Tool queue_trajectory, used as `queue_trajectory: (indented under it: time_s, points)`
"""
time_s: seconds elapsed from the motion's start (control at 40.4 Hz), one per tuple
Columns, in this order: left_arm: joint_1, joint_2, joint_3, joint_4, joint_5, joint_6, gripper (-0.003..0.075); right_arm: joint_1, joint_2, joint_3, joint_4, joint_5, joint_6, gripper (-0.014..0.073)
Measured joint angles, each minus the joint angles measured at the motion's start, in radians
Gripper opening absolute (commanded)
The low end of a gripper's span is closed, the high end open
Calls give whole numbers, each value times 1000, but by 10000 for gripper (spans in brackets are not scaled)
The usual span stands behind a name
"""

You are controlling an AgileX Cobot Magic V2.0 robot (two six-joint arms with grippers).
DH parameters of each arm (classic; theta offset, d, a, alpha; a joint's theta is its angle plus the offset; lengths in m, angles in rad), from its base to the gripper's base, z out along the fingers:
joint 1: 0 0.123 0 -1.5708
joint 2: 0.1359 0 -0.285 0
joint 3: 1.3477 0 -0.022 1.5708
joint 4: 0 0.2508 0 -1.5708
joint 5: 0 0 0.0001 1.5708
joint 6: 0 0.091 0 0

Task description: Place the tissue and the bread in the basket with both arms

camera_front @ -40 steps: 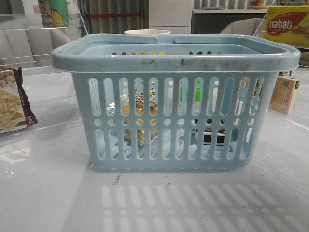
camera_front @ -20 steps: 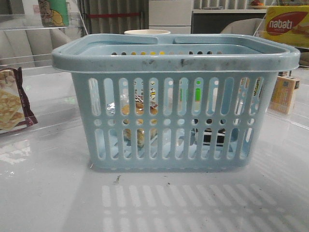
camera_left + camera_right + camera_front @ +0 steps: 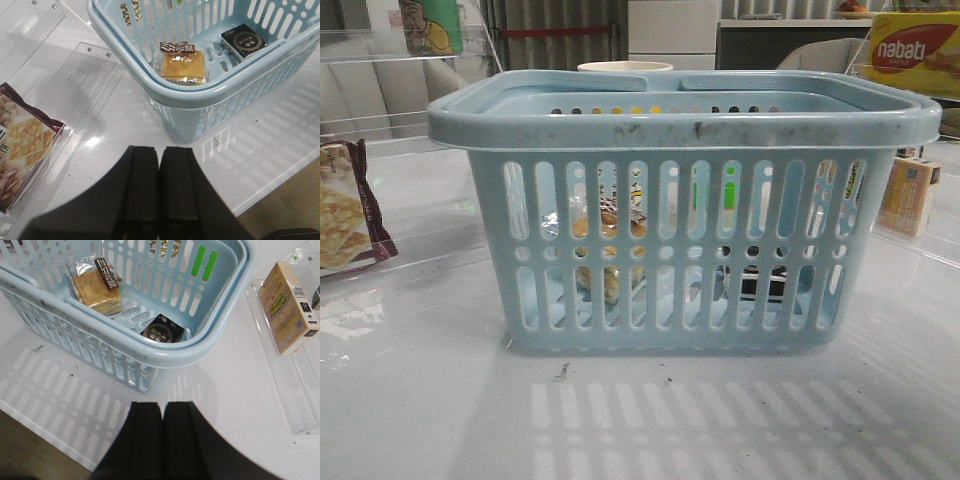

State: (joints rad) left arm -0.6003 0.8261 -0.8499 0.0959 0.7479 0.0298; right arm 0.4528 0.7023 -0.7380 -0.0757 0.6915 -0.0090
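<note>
White glossy table (image 3: 420, 420): fills the foreground, mirrors overhead light as bright patches at 9 o'clock. Clear acrylic trays (image 3: 85, 75): on the table at 9 and 3 o'clock. Ribbed grey curtain (image 3: 555, 35): rear, 12 o'clock, crossed by a red bar. White drawer cabinet (image 3: 672, 30): just right of the curtain. Pale armchair (image 3: 815, 55): rear, 1 o'clock. Wood-toned floor (image 3: 285, 210): visible past the table edge.
</note>
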Motion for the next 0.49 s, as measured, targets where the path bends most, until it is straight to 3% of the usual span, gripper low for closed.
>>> queue_trajectory:
  time_s: [0.322, 0.495]
  points:
    - [0, -7, 5, 10, -8, 0, 92, 0, 0, 0, 0, 0, 0, 55]
    - [96, -89, 45, 22, -65, 0, 92, 0, 0, 0, 0, 0, 0, 55]
